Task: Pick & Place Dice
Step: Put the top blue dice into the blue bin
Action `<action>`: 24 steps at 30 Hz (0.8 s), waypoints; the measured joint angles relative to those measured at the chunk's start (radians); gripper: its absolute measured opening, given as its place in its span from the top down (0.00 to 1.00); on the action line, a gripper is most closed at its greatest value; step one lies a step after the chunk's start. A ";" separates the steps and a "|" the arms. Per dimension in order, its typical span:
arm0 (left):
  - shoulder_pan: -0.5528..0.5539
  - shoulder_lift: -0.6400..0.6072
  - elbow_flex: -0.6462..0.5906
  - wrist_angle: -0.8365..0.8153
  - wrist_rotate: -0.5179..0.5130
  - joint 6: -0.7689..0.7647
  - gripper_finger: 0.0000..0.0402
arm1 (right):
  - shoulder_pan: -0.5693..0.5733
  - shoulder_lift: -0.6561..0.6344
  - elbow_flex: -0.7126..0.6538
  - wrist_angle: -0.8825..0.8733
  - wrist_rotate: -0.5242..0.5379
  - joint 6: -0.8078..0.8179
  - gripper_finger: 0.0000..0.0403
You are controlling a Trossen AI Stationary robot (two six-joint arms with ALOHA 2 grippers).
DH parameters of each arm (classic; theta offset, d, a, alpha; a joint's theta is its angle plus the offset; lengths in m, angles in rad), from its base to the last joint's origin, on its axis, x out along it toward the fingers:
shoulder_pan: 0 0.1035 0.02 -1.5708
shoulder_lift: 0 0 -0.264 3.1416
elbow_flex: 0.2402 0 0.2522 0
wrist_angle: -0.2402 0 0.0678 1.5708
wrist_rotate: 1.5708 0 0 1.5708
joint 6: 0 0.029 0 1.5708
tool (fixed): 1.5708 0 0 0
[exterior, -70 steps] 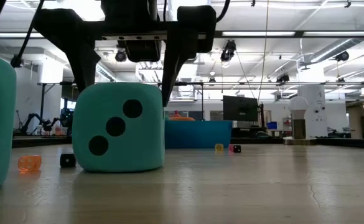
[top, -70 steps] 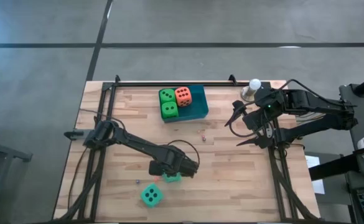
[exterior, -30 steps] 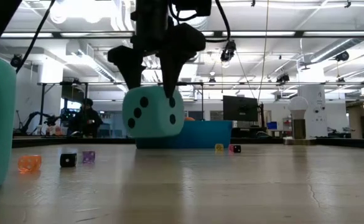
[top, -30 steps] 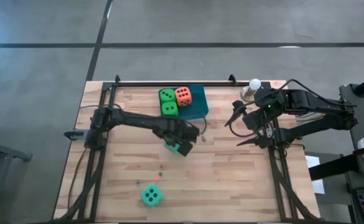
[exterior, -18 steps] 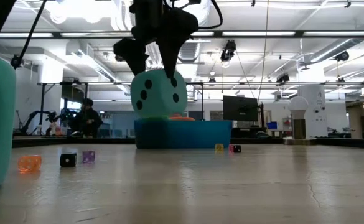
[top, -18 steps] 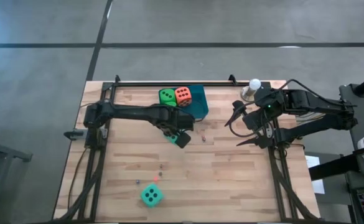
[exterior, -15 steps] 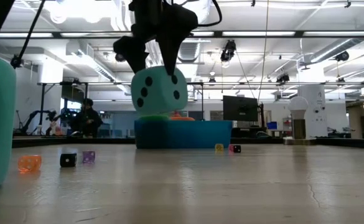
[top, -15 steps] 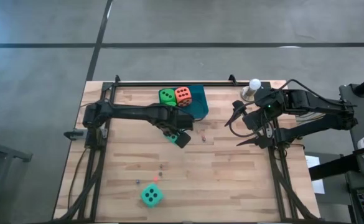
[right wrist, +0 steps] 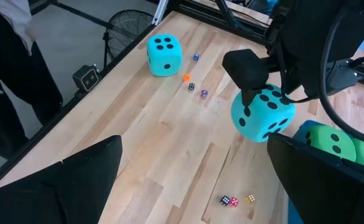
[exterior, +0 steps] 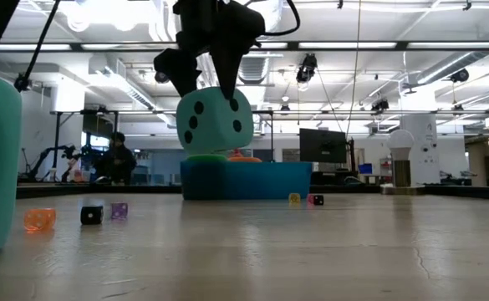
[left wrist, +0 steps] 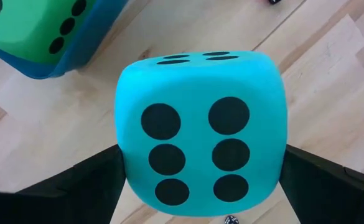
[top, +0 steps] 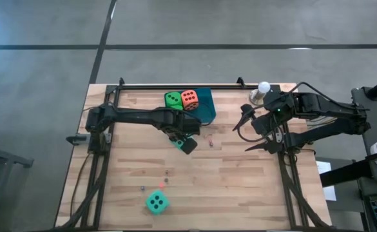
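A: What has moved?
B: The left gripper [exterior: 213, 79] has carried a teal die [exterior: 214, 122] from the near table up beside the blue tray [top: 205, 111], fingers clamping it.
A: And the right gripper [top: 247, 122]?
B: It is waiting, fingers spread wide.

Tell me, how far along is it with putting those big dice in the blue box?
Three dice look done: two green dice and the orange-red die sit in the blue tray. The left claw holds a teal die up near the tray. Another teal die waits on the table. The right claw is idle.
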 joint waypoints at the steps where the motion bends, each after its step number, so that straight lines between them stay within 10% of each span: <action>1: 0.000 0.000 0.000 0.000 0.000 0.001 0.05 | 0.000 0.000 0.000 0.000 0.000 -0.011 0.01; 16: 0.000 0.000 0.000 0.011 0.007 0.002 0.06 | 0.000 0.000 0.000 0.001 0.008 -0.081 0.01; 24: 0.000 0.000 0.000 0.022 0.007 0.002 0.05 | 0.000 0.000 0.000 0.001 0.201 0.014 0.01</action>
